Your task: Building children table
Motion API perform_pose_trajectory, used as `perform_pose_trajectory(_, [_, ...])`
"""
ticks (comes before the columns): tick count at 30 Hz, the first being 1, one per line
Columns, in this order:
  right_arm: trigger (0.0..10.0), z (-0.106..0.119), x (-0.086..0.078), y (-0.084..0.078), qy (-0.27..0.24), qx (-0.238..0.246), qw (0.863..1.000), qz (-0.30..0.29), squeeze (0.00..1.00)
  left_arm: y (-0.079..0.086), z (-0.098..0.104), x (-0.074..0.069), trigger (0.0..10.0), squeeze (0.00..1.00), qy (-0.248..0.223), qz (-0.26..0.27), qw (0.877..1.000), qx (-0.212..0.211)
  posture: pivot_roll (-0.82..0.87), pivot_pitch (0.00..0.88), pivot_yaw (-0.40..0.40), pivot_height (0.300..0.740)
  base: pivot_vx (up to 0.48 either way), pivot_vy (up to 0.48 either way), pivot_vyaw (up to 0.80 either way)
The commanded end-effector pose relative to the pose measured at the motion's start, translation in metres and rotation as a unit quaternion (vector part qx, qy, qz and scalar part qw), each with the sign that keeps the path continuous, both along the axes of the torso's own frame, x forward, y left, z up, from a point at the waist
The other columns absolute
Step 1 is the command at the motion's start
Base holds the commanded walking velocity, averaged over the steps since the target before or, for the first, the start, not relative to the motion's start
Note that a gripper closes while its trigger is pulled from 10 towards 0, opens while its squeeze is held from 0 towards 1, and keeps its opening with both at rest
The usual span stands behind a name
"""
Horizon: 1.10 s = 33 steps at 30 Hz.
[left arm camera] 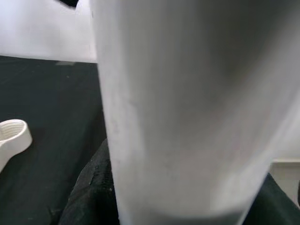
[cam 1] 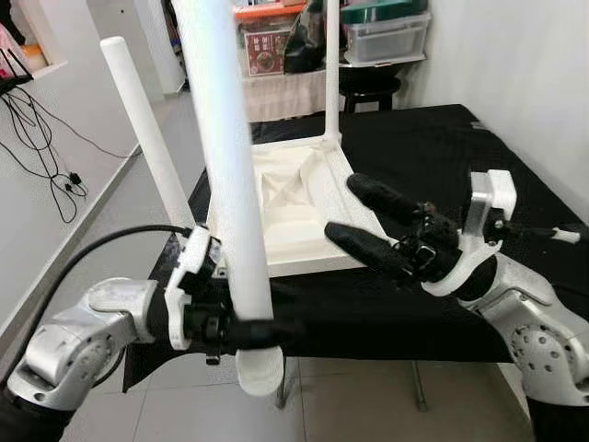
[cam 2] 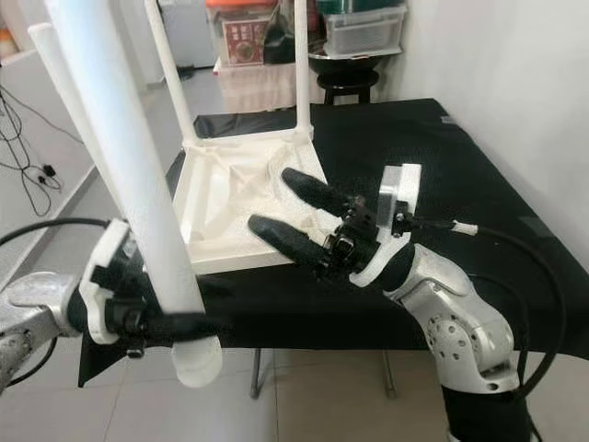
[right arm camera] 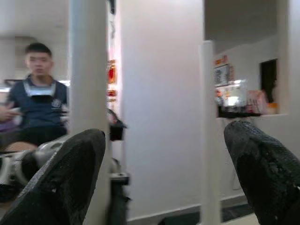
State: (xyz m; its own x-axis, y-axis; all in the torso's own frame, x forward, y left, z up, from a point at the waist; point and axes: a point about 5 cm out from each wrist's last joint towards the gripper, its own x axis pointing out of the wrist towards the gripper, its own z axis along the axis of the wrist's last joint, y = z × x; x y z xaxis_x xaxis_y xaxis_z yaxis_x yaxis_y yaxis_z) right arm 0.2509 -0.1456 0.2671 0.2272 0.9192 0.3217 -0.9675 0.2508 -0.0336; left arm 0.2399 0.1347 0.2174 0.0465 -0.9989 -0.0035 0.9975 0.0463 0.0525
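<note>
Upturned white plastic children's table top (cam 1: 294, 207) lies on black cloth-covered work table (cam 1: 433, 157), three white legs already standing up from it. Left gripper (cam 1: 241, 333), at 7 o'clock of top, clamped around fourth white cylindrical table leg (cam 1: 225, 175), held near upright. Right gripper (cam 1: 363, 216) at 4 o'clock, fingers spread wide, holding nothing, hovering well above top's height. Seated person (right arm camera: 35, 103) beyond, in right wrist view.
</note>
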Motion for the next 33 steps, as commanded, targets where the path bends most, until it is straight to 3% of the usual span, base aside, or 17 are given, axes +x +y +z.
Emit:
perform_pose_trajectory(1, [10.0, 0.005, -0.009, 0.010, 0.005, -0.014, 0.998, 0.068, 0.00, 0.002, -0.007, 0.004, 10.0, 0.00, -0.003, 0.007, 1.000, 0.014, -0.08, 0.000, 0.070, 0.740, 0.000, 0.000, 0.00])
perform_pose_trajectory(3, [10.0, 0.006, -0.010, 0.012, 0.009, -0.020, 0.996, 0.085, 0.00, 0.001, -0.009, 0.005, 10.0, 0.00, -0.006, 0.011, 1.000, 0.016, -0.08, 0.000, 0.070, 0.740, 0.000, 0.000, 0.00])
perform_pose_trajectory(10, [10.0, 0.013, -0.010, 0.012, 0.017, -0.031, 0.994, 0.099, 0.00, 0.005, -0.020, 0.030, 10.0, 0.00, -0.064, 0.104, 0.991, 0.052, -0.08, 0.000, 0.068, 0.740, 0.000, 0.000, 0.00])
perform_pose_trajectory(13, [10.0, 0.009, -0.010, 0.016, 0.023, -0.044, 0.994, 0.098, 0.00, 0.004, -0.022, 0.032, 10.0, 0.00, -0.070, 0.111, 0.990, 0.053, -0.08, 0.000, 0.069, 0.740, 0.000, 0.000, 0.00])
perform_pose_trajectory(14, [10.0, 0.009, -0.010, 0.016, 0.023, -0.044, 0.994, 0.098, 0.00, 0.004, -0.022, 0.032, 10.0, 0.00, -0.070, 0.111, 0.990, 0.053, -0.08, 0.000, 0.069, 0.740, 0.000, 0.000, 0.00])
perform_pose_trajectory(17, [10.0, -0.001, -0.008, 0.039, 0.036, -0.069, 0.993, 0.089, 0.00, -0.008, -0.024, 0.030, 10.0, 0.00, -0.076, 0.092, 0.992, 0.048, -0.08, 0.000, 0.070, 0.740, 0.000, 0.000, 0.00])
perform_pose_trajectory(24, [10.0, 0.004, -0.008, 0.052, 0.023, -0.058, 0.994, 0.095, 0.00, -0.016, -0.028, 0.027, 10.0, 0.00, -0.071, 0.068, 0.994, 0.048, -0.08, 0.000, 0.073, 0.740, 0.000, 0.000, 0.00])
perform_pose_trajectory(26, [10.0, 0.010, 0.000, 0.062, 0.017, -0.048, 0.996, 0.078, 0.00, -0.022, -0.033, 0.025, 10.0, 0.00, -0.069, 0.050, 0.995, 0.048, -0.08, 0.000, 0.071, 0.740, 0.000, 0.000, 0.00])
perform_pose_trajectory(33, [10.0, 0.012, 0.003, 0.067, 0.012, -0.042, 0.996, 0.075, 0.00, -0.024, -0.036, 0.024, 10.0, 0.00, -0.068, 0.044, 0.995, 0.049, -0.08, 0.000, 0.070, 0.740, 0.000, 0.000, 0.00])
